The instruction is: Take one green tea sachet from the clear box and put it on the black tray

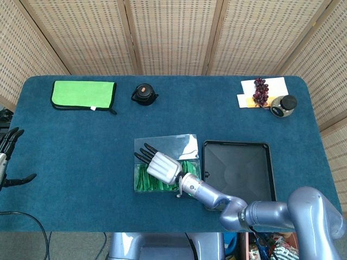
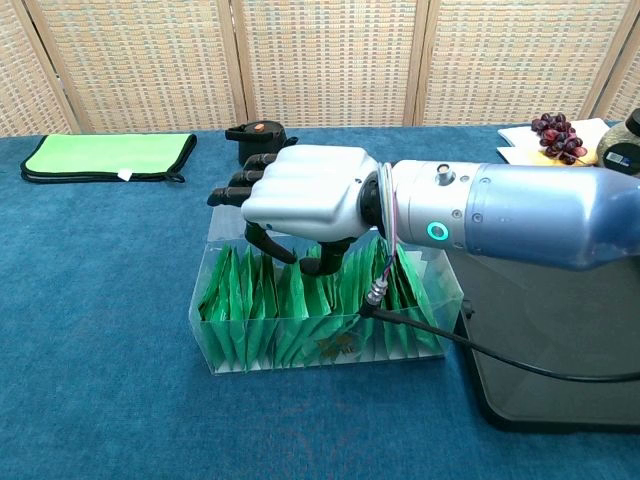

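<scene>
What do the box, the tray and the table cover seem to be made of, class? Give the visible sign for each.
Box: probably thin clear plastic; the green sachets show through its glossy walls.
Tray: likely hard black plastic, smooth with a dull sheen and moulded rim.
Table cover: looks like blue fabric or short-pile carpet, matt and faintly mottled.

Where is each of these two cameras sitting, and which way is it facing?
Head view: high above the near table edge, looking steeply down on the blue table; shows the right hand over the clear box, and the left hand at the frame's left edge.
Chest view: low at the near edge, looking slantwise down across the table toward the wicker screen; only the right hand and forearm show.
Shared: right hand, clear box, black tray, green pouch.
</scene>
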